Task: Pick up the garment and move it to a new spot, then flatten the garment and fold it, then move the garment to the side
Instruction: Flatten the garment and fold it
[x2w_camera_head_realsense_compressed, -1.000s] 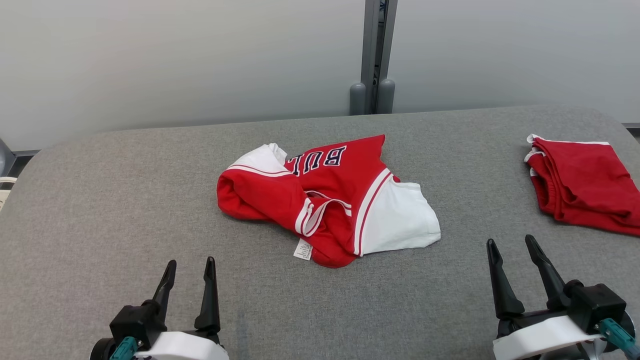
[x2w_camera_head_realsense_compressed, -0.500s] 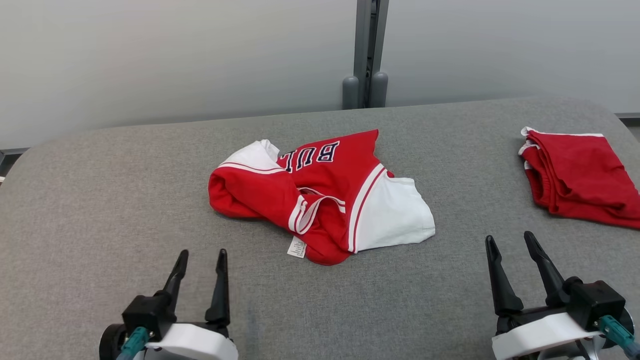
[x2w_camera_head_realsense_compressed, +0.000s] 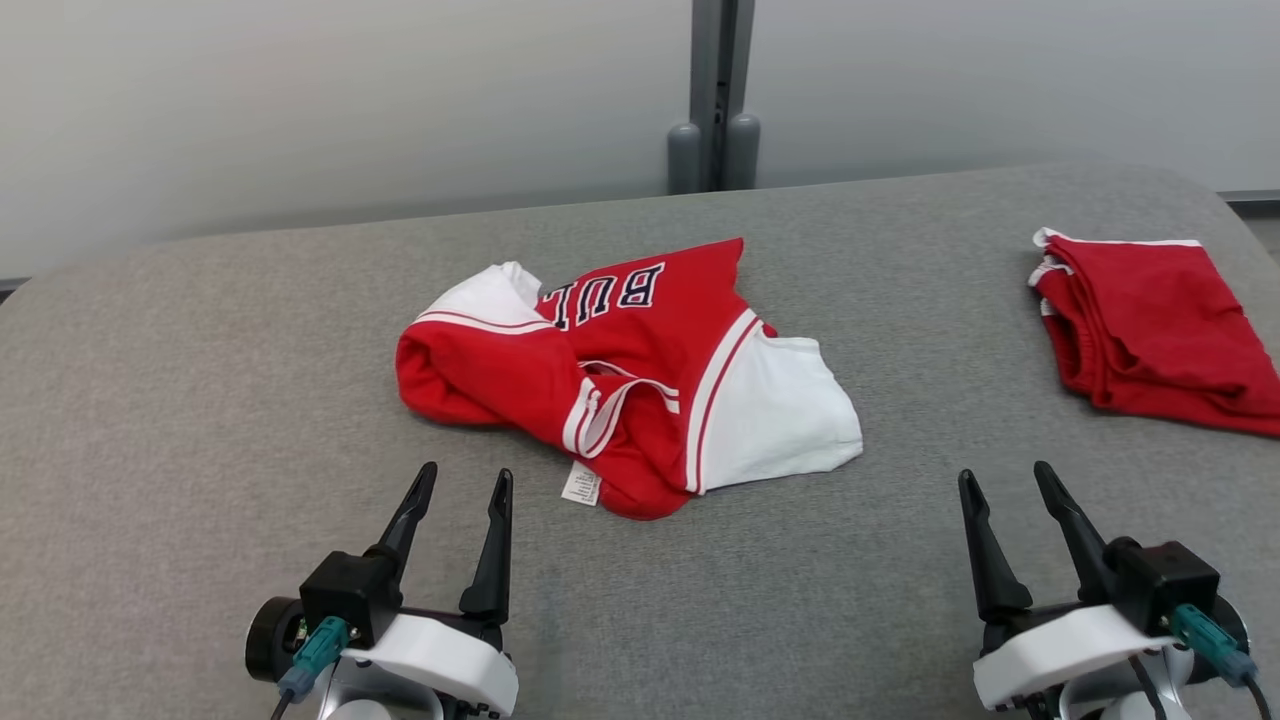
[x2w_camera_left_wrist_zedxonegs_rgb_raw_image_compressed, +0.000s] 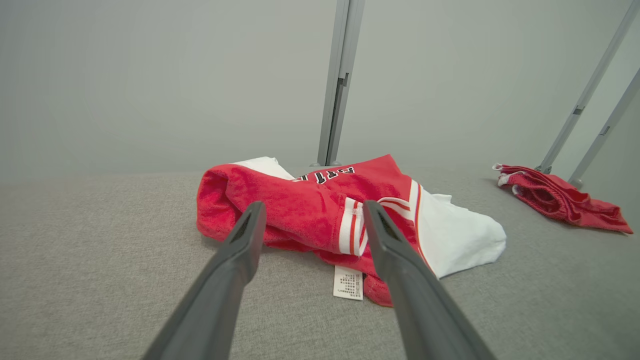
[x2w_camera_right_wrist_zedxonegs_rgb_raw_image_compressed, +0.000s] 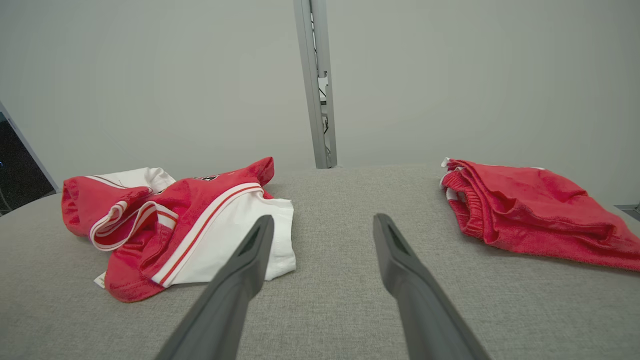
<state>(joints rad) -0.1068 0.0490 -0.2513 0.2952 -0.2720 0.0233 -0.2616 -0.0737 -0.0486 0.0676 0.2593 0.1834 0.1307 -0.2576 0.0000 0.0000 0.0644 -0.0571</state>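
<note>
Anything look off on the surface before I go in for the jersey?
Nothing damaged or spilled. The jersey lies bunched and twisted at centre, its care label poking out at the near edge. A second red garment sits loosely folded at the right. The left gripper and right gripper are open, clear of cloth.

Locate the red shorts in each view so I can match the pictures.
Head view: red shorts at the right edge, mid-height.
Left wrist view: red shorts far right, beyond the red-and-white jersey.
Right wrist view: red shorts right of centre, filling the right side.
Shared landmark: the grey post standing upright behind the padded surface, top centre in all three views.
</note>
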